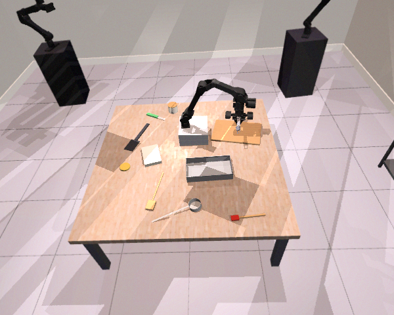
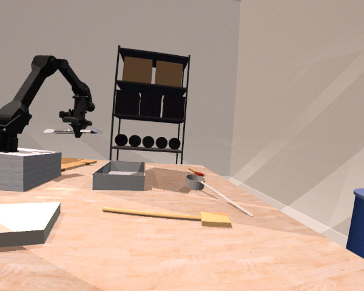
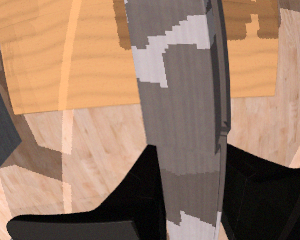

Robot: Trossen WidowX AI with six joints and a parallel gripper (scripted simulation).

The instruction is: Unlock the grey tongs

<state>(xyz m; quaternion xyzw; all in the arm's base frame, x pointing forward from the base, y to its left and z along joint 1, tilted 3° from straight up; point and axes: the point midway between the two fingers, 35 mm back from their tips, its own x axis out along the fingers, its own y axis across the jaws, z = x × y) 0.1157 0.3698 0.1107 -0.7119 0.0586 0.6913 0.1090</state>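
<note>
Gripper (image 1: pixel 238 123) (image 2: pixel 77 136) (image 3: pixel 176 143): pointing down above the board (image 1: pixel 220 134) (image 2: pixel 78 161) (image 3: pixel 40 65), closed on the tongs (image 1: pixel 238 128) (image 2: pixel 60 131) (image 3: pixel 185 110), a finger to either side of the metal. Nothing to reach for, then; directly between the fingers, and well clear of the wood below.

Long axis of the tongs: close to level in the exterior view, and running across the short way of the board, one end toward its tin side, the other toward its far side. Held partway along, with a length sticking out to both sides. Pressed narrow as well, with no spread between the legs to be seen. Impossible to tell whether locked, or merely pinched; likewise uncertain which end carries the tips.

Only one arm (image 1: pixel 224 87) (image 2: pixel 25 90) at work, and so the nearer one, reaching over from the block (image 1: pixel 193 137) (image 2: pixel 40 170) beside the board. Farther out on the counter (image 1: pixel 122 203) (image 2: pixel 176 250) (image 3: pixel 100 150), off one long side of the board, the tin (image 1: pixel 209 178) (image 2: pixel 118 182), with no tongs across it.

Picking up: done, by the look of it. If locked, probably next to swing that level axis steep, tips down, and squeeze; if already unlocked, to lower flat and let go. Main risks: squeezing while level, to no effect on the lock; slipping round in the grip; or landing half over the board's tin-side edge.
</note>
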